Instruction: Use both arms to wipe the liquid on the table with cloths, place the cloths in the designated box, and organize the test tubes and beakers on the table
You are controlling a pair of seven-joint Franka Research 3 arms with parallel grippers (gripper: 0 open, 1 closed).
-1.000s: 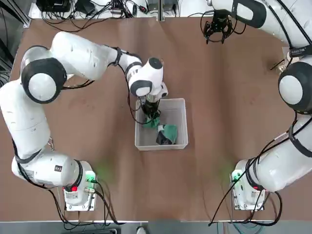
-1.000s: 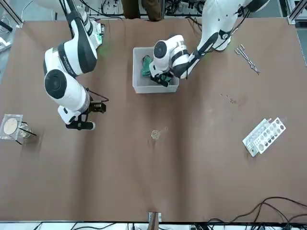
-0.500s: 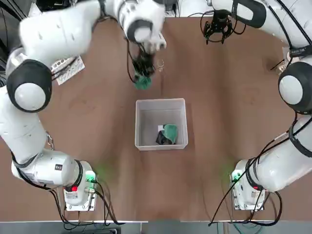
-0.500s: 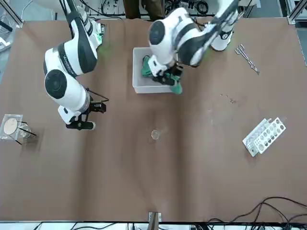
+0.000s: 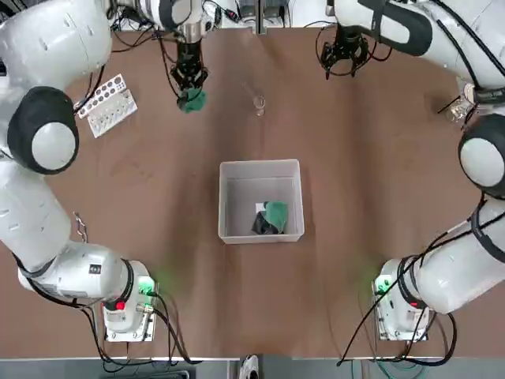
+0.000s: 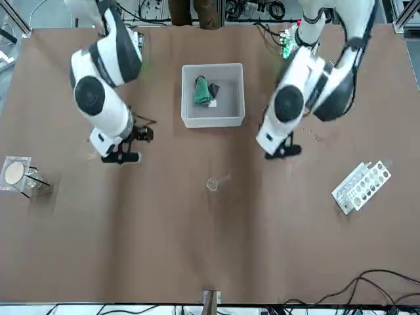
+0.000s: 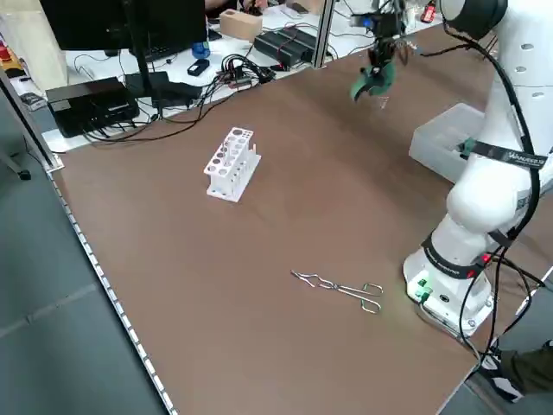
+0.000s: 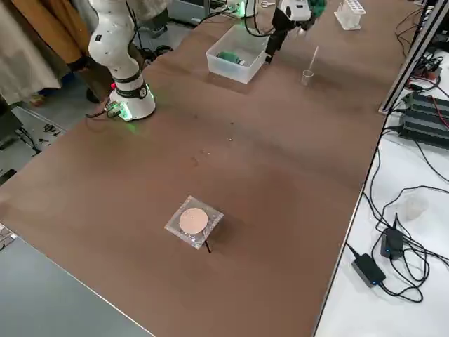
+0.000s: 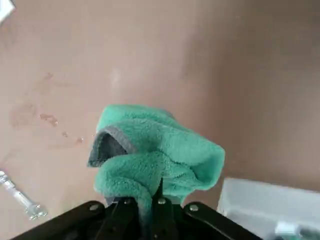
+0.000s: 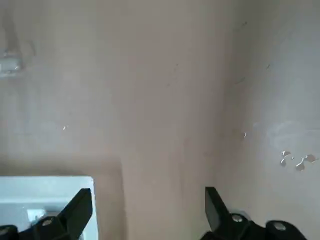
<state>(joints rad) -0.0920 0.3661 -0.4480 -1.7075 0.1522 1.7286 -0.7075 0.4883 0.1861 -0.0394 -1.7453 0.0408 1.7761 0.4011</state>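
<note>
**Left gripper clamped on green cloth above far table zone; right gripper spread wide**

Left gripper (image 5: 189, 85): positioned in upper left of top view, beyond the box, fingers pressed together on a green cloth (image 5: 192, 99). Cloth hangs bunched from the fingertips; clear of the table (image 5: 355, 197) as seen in left side view, where it appears at upper right of frame. In left wrist view, cloth fills centre of frame, grey edge visible on one fold, small droplets on the brown surface behind it.

Right gripper (image 5: 344, 57): positioned at upper right of centre in top view, fingers set wide apart, nothing between them. In right wrist view, scattered droplets (image 10: 296, 160) visible at right of frame, corner of the box at lower left.

Box (image 5: 229, 229): centre of top view, resting on the table. Contains a second cloth (image 5: 270, 218), green with dark patch, lying toward lower right corner of the bin.

Beaker (image 5: 259, 103): small clear vessel standing upright at upper centre of top view, between the two grippers, apart from both.

Test tube rack (image 5: 109, 104): white, with round holes, upper left of top view, lying left of the left gripper.

Tongs (image 7: 339, 288): metal, lying flat at lower centre of left side view, near the left arm base.

Wire stand with pale disc (image 6: 16, 174): far left of front view, well apart from all other items.
</note>
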